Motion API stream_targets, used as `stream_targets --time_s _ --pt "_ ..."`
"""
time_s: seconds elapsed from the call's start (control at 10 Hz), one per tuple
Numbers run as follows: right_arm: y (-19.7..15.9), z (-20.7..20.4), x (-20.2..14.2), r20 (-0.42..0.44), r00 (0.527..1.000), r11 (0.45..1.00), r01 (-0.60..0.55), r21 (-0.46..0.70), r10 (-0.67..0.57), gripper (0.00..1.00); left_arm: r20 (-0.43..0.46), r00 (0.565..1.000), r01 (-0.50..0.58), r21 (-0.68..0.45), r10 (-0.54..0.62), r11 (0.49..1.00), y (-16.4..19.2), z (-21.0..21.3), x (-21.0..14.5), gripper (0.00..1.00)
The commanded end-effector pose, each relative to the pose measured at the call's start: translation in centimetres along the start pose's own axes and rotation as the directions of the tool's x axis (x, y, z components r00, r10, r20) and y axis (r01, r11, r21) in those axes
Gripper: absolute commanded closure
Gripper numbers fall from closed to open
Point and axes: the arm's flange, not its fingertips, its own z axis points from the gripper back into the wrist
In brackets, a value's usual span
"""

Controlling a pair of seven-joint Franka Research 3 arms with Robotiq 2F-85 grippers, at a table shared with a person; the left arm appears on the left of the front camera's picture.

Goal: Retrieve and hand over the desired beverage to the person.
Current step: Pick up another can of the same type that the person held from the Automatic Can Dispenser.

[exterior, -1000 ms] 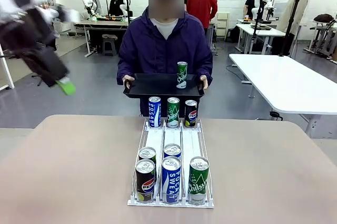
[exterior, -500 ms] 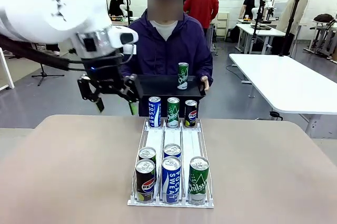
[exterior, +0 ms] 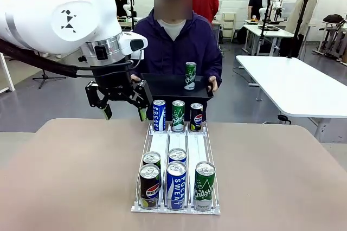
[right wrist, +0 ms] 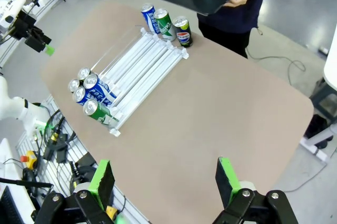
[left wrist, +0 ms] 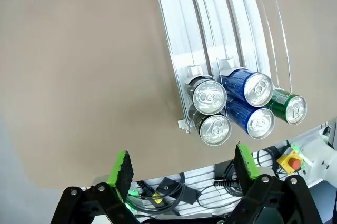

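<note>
Left claw (exterior: 124, 113), jaws apart and empty, hovers near the Pocari Sweat can (exterior: 159, 115) on the surface (exterior: 65, 171), a can judged rigid, slick, likely full, best pinched mid-body, before the tray-holding person (exterior: 176, 46).

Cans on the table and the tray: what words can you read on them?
"POCA" over "SWEAT": near blue can.
"Chilsu": near green can.
"POCAR": far blue can.
"Chils": far green can; green can on the black tray.
"PEPSI": the logo word on the near black can and far black can.
</note>
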Motion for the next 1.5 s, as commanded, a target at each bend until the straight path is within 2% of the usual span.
stream_targets --time_s 0.0,0.3,0.5,0.8,1.2,1.4 --pt "-0.1 -0.1 0.0 0.012 1.0 1.0 -0.007 0.016 0.007 0.0 -0.006 1.0 0.018 0.008 -0.018 1.0 0.1 0.3 -0.1 0.0" --pt "-0.1 -0.1 0.0 0.012 1.0 1.0 -0.007 0.016 0.007 0.0 -0.001 1.0 0.0 -0.003 0.0 1.0 0.1 0.1 0.0 0.0" --pt "-0.1 -0.1 0.0 0.012 1.0 1.0 -0.007 0.016 0.007 0.0 -0.04 0.998 -0.049 -0.013 0.048 0.999 -1.6 -3.4 -1.2 0.0" --pt "-0.1 -0.1 0.0 0.012 1.0 1.0 -0.007 0.016 0.007 0.0 -0.069 0.985 -0.153 0.031 0.155 0.988 -3.9 -7.7 -2.4 0.0" --pt "-0.1 -0.1 0.0 0.012 1.0 1.0 -0.007 0.016 0.007 0.0 -0.105 0.983 -0.146 0.076 0.153 0.986 -4.5 -10.8 -2.5 0.0" --pt "-0.1 -0.1 0.0 0.012 1.0 1.0 -0.007 0.016 0.007 0.0 -0.14 0.984 -0.102 0.074 0.112 0.992 -4.8 -11.6 -2.7 0.0"
